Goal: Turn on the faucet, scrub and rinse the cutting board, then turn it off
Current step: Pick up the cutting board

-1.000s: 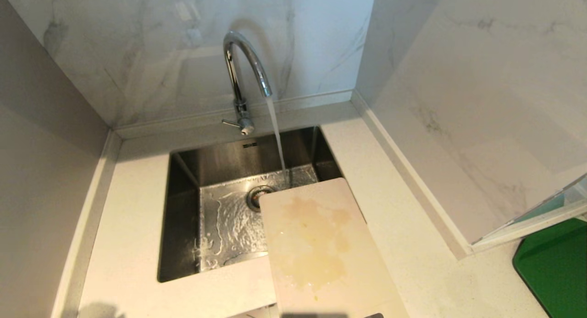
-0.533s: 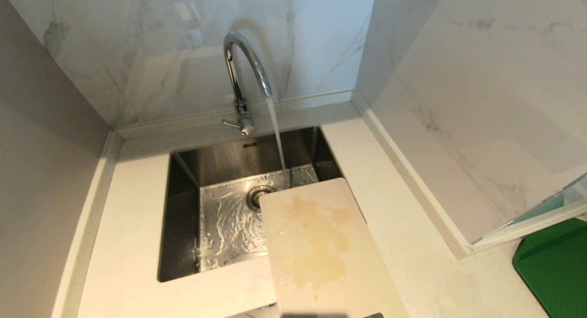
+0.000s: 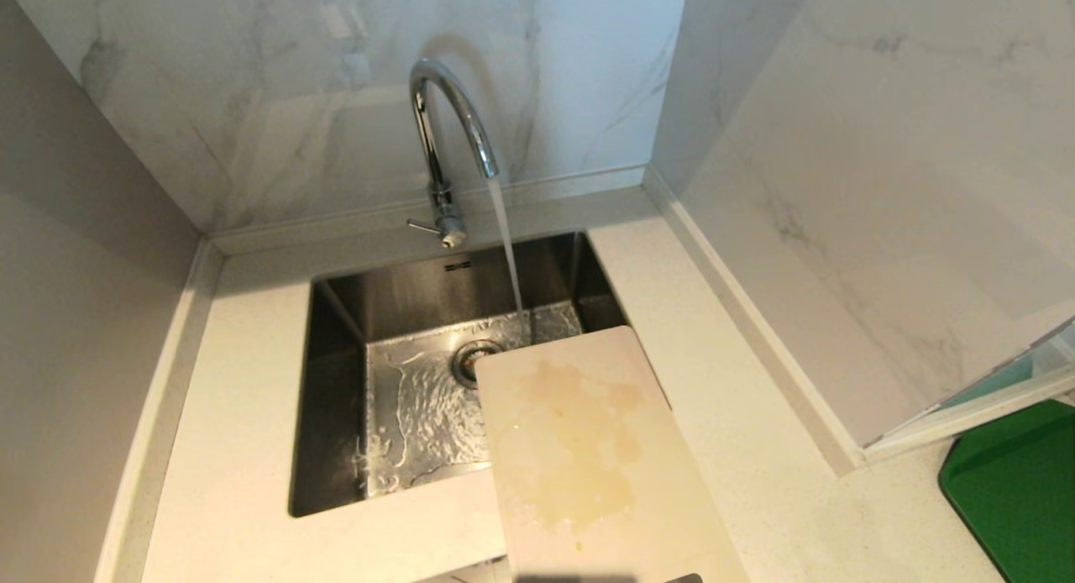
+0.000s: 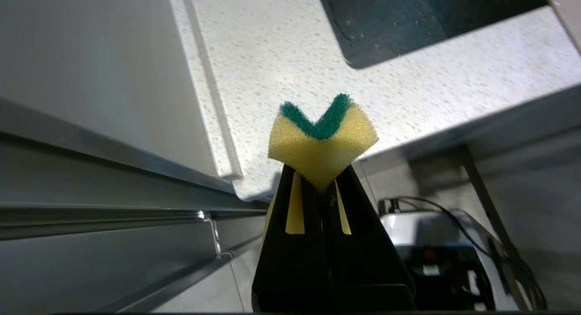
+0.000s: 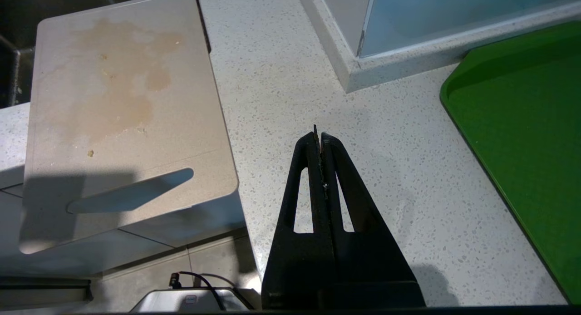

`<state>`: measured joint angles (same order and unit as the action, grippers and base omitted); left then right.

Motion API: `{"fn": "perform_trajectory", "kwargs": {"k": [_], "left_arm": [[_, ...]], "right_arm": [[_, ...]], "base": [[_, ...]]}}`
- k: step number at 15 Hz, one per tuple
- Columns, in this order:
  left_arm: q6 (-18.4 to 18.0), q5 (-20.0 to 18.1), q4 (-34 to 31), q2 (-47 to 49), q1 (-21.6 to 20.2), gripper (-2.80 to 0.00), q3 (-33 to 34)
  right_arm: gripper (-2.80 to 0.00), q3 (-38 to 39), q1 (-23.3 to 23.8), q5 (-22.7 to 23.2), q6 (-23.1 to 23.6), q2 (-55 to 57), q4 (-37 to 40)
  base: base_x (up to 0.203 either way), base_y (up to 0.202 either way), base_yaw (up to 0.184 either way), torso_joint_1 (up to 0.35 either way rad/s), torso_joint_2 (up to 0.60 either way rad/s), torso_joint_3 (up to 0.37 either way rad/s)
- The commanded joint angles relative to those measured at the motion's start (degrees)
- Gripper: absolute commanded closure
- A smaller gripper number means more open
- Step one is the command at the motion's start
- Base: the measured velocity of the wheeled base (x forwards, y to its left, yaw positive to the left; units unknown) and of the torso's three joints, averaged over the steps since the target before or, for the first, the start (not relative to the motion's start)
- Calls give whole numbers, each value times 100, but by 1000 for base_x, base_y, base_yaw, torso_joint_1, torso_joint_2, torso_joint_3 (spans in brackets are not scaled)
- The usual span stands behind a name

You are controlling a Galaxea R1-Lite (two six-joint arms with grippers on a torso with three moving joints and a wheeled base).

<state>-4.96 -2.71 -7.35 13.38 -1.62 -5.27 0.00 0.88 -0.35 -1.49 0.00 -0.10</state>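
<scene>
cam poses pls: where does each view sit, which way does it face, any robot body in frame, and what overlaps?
Head: high, looking down at running faucet, sink, stained cutting board; no robot body.
Left wrist: behind left tool, shut on sponge, facing counter edge.
Right wrist: behind shut, empty right tool, over counter near green board.
Shared: head and right wrist both show cutting board, green board.

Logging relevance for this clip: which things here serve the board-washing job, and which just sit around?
In use: faucet, running; stained cutting board over the sink; sponge pinched in left gripper.
Bystanders: green board; right gripper, shut, empty.
</scene>
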Motion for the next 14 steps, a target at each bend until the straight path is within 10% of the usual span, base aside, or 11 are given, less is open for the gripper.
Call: {"fn": "perform_trajectory", "kwargs": {"k": [1, 14], "left_arm": [[22, 168, 609, -166, -29, 0, 480], [335, 231, 735, -1364, 48, 0, 536]], "right_arm": [[0, 0, 0, 0, -1, 0, 1], [0, 0, -8, 0, -1, 0, 1]], "base": [[0, 0, 0, 0, 0, 0], [0, 0, 0, 0, 0, 0]]}}
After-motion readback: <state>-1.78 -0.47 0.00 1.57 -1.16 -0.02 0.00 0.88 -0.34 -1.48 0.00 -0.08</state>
